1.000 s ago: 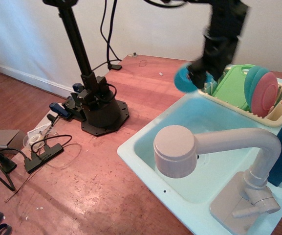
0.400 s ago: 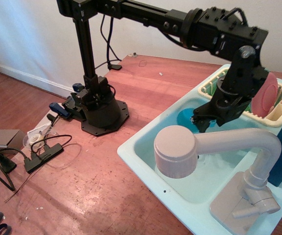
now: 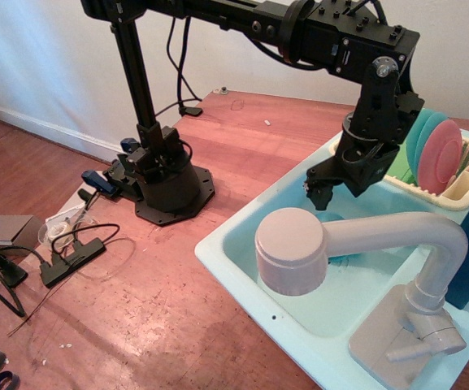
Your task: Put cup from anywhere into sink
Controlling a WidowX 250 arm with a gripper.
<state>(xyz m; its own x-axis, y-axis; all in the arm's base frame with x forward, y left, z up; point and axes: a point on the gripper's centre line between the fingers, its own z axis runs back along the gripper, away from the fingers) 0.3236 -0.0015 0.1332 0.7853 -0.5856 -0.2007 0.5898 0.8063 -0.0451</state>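
The pale aqua sink (image 3: 218,245) fills the lower right, with its grey-beige faucet (image 3: 293,250) reaching over the basin. The teal-blue cup (image 3: 337,216) lies in the basin, mostly hidden behind the faucet head and spout. My gripper (image 3: 322,193) hangs just above the basin's far side, above the cup and apart from it. Its fingers point down and look open, with nothing between them.
A cream dish rack (image 3: 453,193) with teal and pink plates (image 3: 437,154) and a green board (image 3: 398,162) stands behind the sink. The arm's black base (image 3: 169,188) sits at the left on the wooden surface. Cables and a power strip (image 3: 71,253) lie further left.
The gripper carried the cup from beside the rack down into the basin, let it go, and has risen a little. The cup stays in the basin.
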